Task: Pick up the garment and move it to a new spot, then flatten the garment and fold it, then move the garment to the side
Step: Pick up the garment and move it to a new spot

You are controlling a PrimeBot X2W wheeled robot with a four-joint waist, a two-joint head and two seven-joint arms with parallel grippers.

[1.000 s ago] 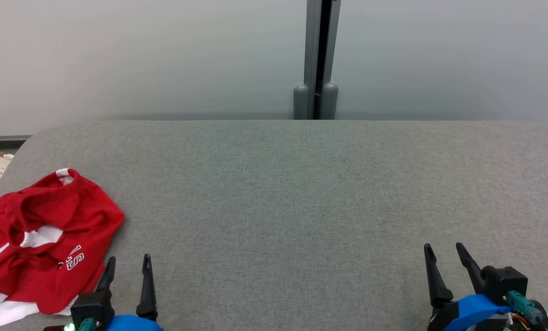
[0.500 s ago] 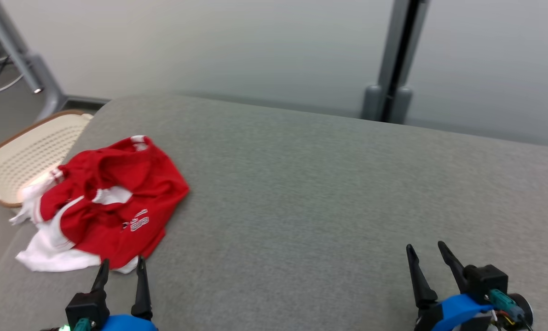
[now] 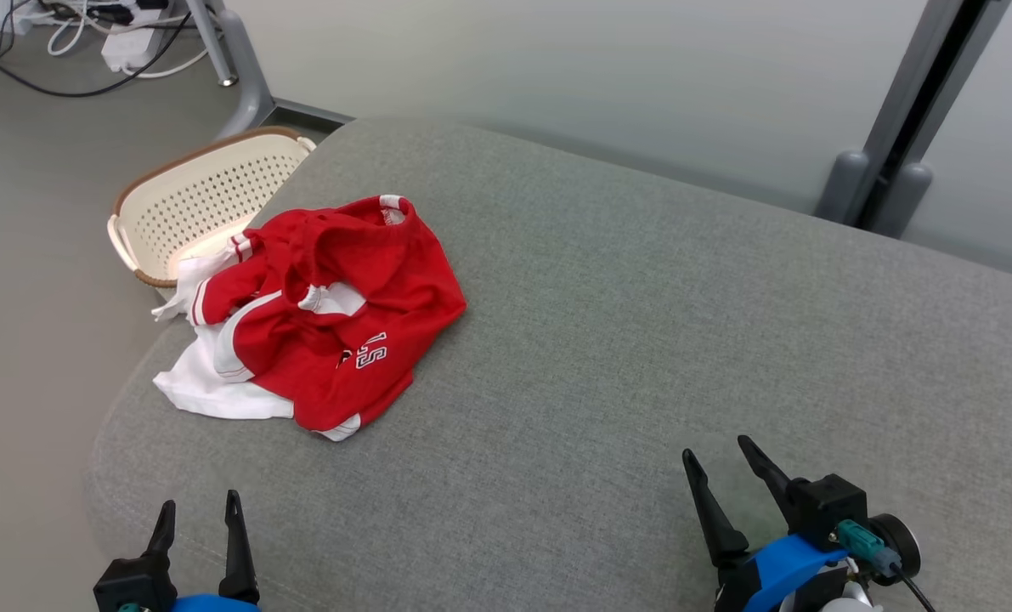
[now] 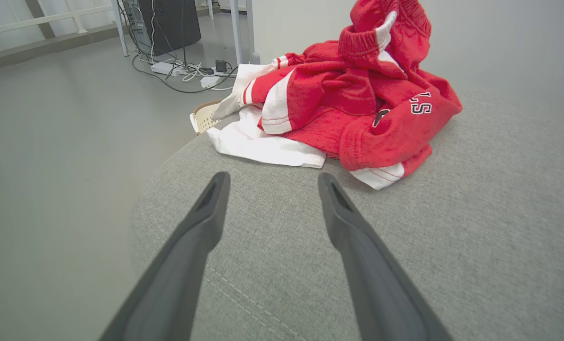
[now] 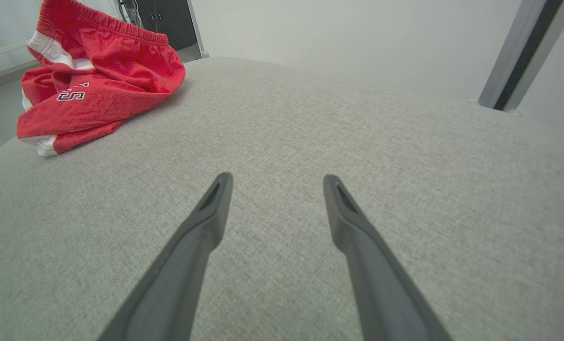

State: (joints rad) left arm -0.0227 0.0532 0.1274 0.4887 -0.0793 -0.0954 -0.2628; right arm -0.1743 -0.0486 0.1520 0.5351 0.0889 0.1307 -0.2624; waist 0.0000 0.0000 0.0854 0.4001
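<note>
The garment (image 3: 327, 314) is a crumpled red and white piece with white letters, lying in a heap near the left end of the grey cushioned surface (image 3: 641, 340). My left gripper (image 3: 200, 506) stands open at the lower left, short of the heap and touching nothing. In the left wrist view the garment (image 4: 357, 104) lies just beyond the open left gripper (image 4: 272, 180). My right gripper (image 3: 718, 450) is open at the lower right, far from the cloth. The right wrist view has the garment (image 5: 97, 90) at the upper left, well ahead of the open right gripper (image 5: 277, 179).
A cream perforated basket (image 3: 200, 200) with a brown rim stands on the floor just past the cushion's left end. Cables and a power strip (image 3: 123, 47) lie on the floor behind it. A grey post (image 3: 896, 144) rises behind the cushion.
The head camera has swung left, bringing the garment, the basket and the floor into fuller view. Both grippers stay open; the garment lies as before.
</note>
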